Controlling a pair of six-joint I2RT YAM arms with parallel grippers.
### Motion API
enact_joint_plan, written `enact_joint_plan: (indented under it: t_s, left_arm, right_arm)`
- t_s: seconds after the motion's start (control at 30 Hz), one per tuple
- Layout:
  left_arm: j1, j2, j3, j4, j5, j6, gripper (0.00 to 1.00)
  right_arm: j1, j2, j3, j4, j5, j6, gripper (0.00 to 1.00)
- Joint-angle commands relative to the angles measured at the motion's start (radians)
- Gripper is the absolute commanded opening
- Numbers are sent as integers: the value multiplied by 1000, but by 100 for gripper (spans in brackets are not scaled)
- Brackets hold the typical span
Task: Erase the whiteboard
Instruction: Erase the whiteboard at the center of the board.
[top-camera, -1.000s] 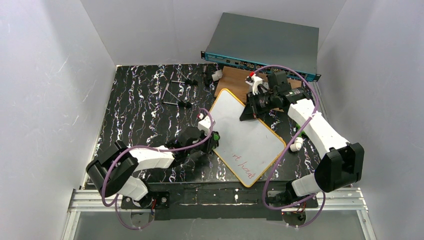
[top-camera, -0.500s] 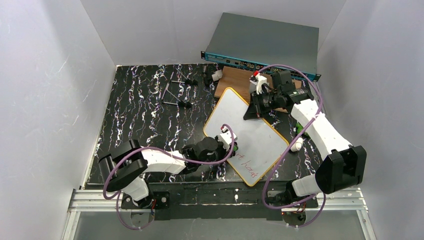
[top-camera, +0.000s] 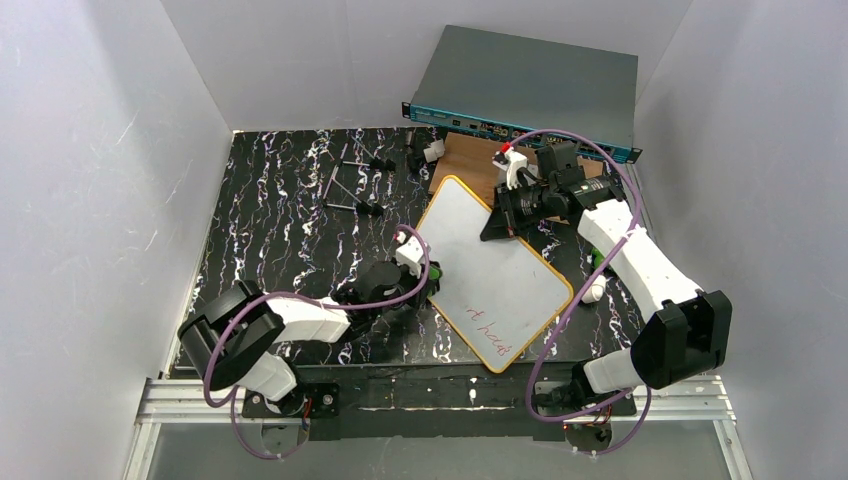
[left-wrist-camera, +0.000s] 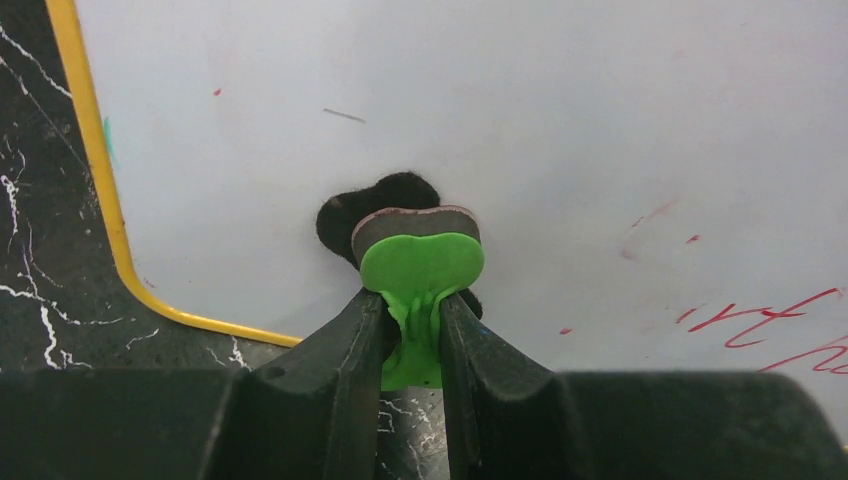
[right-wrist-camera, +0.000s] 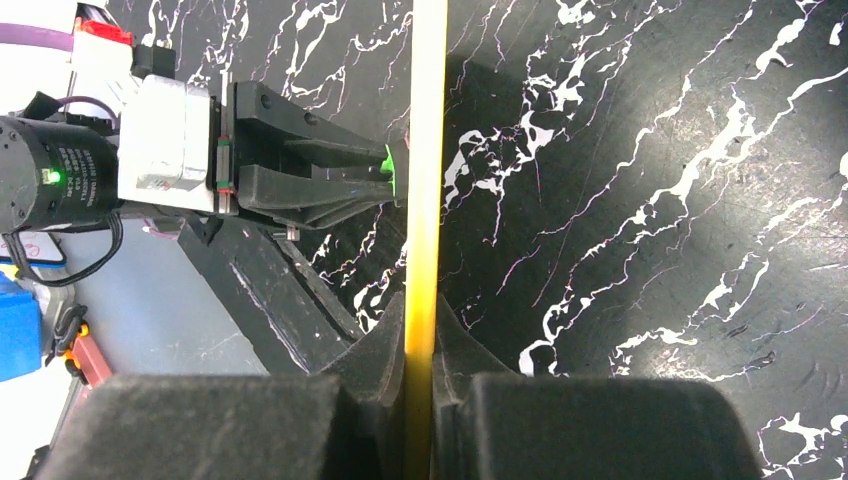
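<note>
- Since half a second ago your left hand (left-wrist-camera: 412, 312) has swept back from the red writing (top-camera: 488, 328) toward the board's left rim.
- The whiteboard (top-camera: 495, 275) is held up tilted over the desk (top-camera: 280, 210), right of centre, its far corner by the wooden board (top-camera: 470, 160); writing remains near the close corner.
- Your left hand pinches the green eraser (left-wrist-camera: 420, 262), felt on the board.
- Your right hand (right-wrist-camera: 420, 335) pinches the yellow frame.
- Risk: a hard stroke could twist the board out of that thin pinch, or run the eraser off the rim.

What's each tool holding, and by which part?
Left tool grips the green eraser by its narrow handle tab; right tool clamps the whiteboard by its yellow frame edge.
</note>
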Motion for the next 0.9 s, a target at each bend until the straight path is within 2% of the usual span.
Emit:
enact_joint_plan:
  t_s: [0.0,0.1,0.37,0.5,0.67,0.87]
  left_arm:
    - [19,8,-23,53,49,-18,0]
    - [-16,33,-19,97,102,-2,0]
    - [-237,75,120,-9,84,104,0]
    - [-288,94,148,-16,67,110,0]
    - [-262,47,127,-54,-7,78,0]
    - [-68,-46,68,-165,58,-80,0]
  right_arm:
    - [28,-5,-9,100,-99,-55,1]
    - [28,-3,-9,99,-98,-55,1]
    - [28,3,-5,95,-100,-55,1]
    - [27,1,-7,97,-104,-56,1]
    - [28,-3,-9,99,-105,-55,1]
    - [27,-5,-9,98,-104,-55,1]
